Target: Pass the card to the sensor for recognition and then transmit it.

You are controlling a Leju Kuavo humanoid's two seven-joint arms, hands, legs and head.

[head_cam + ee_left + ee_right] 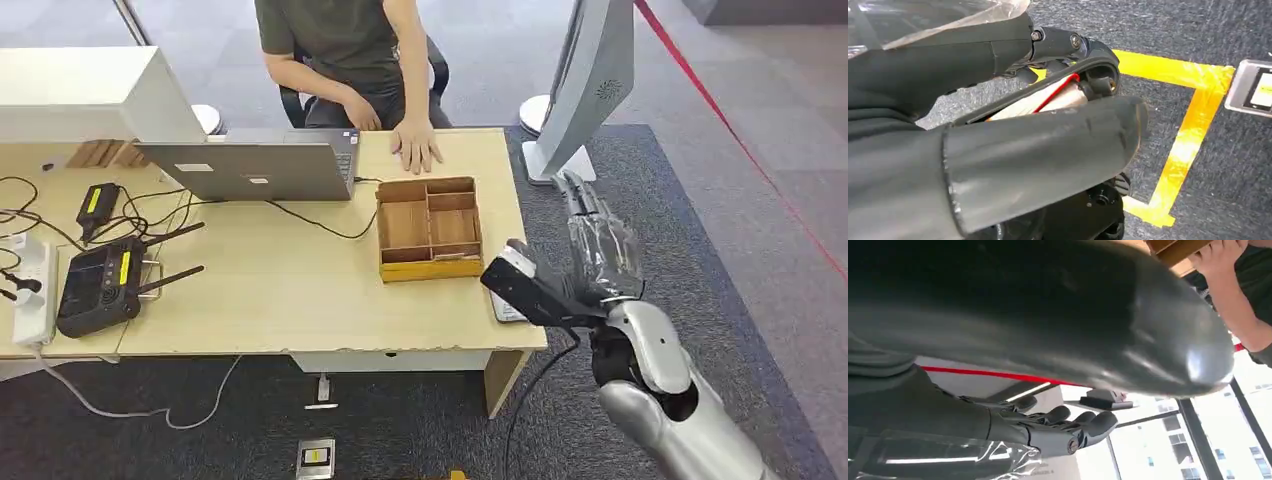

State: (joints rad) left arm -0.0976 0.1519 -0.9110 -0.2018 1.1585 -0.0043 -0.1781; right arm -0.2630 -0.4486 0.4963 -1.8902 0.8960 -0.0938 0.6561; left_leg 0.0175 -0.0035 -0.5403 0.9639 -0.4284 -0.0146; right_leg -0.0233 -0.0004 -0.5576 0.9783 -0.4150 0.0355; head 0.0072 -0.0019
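Starting at the table's left edge: a white power strip (pixel 30 290) lies with cables running from it.
Black devices: a box with antennas and a yellow label (pixel 98 288) sits just beside the strip; a smaller black unit (pixel 97 204) lies behind it among the cables.
White case: a large white box (pixel 80 95) stands on the table's far left corner.
Laptop: a grey laptop (pixel 255 165) stands open with its lid's back to the camera and a black cable trailing to the right.
Table: a light wooden top (pixel 280 300) on dark grey carpet.
Floor: a small metal plate (pixel 317 457) is set in the carpet in front of the table; the left wrist view shows the plate beside yellow tape (pixel 1193 115).
Left hand: the left hand (pixel 998 160) hangs over the carpet near the tape, its thumb and dark fingers closed together.
Card: the card (pixel 1048 100), pale with a red edge, is pinched between that thumb and the fingers.
Tray: a wooden tray (pixel 430 267) with several compartments sits towards the table's right end.
Person: a person in a dark shirt (pixel 330 40) sits behind the table, one hand (pixel 415 145) flat on the top just behind the tray.
Right hand: the right hand (pixel 585 265) is raised at the table's near right corner, fingers stretched up and apart, thumb out towards the tray, with nothing in its grasp.
White thing: a flat white item (pixel 505 308) lies at the table's edge, partly hidden by that thumb; what it is I cannot tell.
Stand: a tall white stand (pixel 590 80) rises beyond the table's right end.
Red line: a red strip (pixel 740 140) crosses the floor at far right.
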